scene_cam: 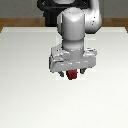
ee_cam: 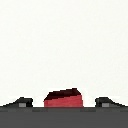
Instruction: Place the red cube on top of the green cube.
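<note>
Hanging over the middle of the white desk (scene_cam: 20, 75), the arm (scene_cam: 75, 25) points straight down, its pale wrist housing upright and the broad claw body level beneath it. The claw (scene_cam: 73, 75) sits low, close to the desk surface, with its dark base showing at the far edge of the desk behind it.

Between the claw's fingers sits the red cube (scene_cam: 73, 76), only its lower part showing below the claw body in the exterior view. In the wrist view the red cube (ee_cam: 62, 98) appears midway between the two dark fingertips (ee_cam: 20, 102), its top face brighter than its front face and turned slightly askew to the claw (ee_cam: 64, 102). A clear gap shows on each side between cube and fingertip there, so the jaws stand wide and astride the cube rather than pressed on it. Whether the cube rests on the desk or is lifted off it cannot be told from either view.

The desk around the claw is plain white, with a wooden floor strip (scene_cam: 15, 22) showing beyond its far edge. The green cube shows in neither view, and no writing can be read anywhere.
</note>
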### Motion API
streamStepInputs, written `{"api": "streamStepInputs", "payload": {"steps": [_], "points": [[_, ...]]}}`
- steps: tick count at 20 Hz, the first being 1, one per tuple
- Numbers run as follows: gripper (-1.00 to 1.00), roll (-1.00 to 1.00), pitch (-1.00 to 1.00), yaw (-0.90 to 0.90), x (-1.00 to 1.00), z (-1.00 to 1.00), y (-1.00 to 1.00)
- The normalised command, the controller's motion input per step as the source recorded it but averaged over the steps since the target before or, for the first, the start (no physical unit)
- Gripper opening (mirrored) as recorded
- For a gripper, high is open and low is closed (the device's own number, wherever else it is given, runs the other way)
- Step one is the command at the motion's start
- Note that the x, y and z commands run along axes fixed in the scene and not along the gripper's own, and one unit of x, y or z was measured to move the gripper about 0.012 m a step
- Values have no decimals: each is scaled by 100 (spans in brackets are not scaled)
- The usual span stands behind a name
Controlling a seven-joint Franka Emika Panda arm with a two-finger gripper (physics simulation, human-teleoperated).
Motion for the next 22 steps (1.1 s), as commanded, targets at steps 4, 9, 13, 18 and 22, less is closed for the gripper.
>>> {"api": "streamStepInputs", "payload": {"steps": [4,9,13,18,22], "points": [[-100,0,0,0,0,0,0],[-100,0,0,0,0,20,0],[-100,0,0,0,0,75,0],[-100,0,0,0,0,100,0],[-100,0,0,0,0,100,0]]}}
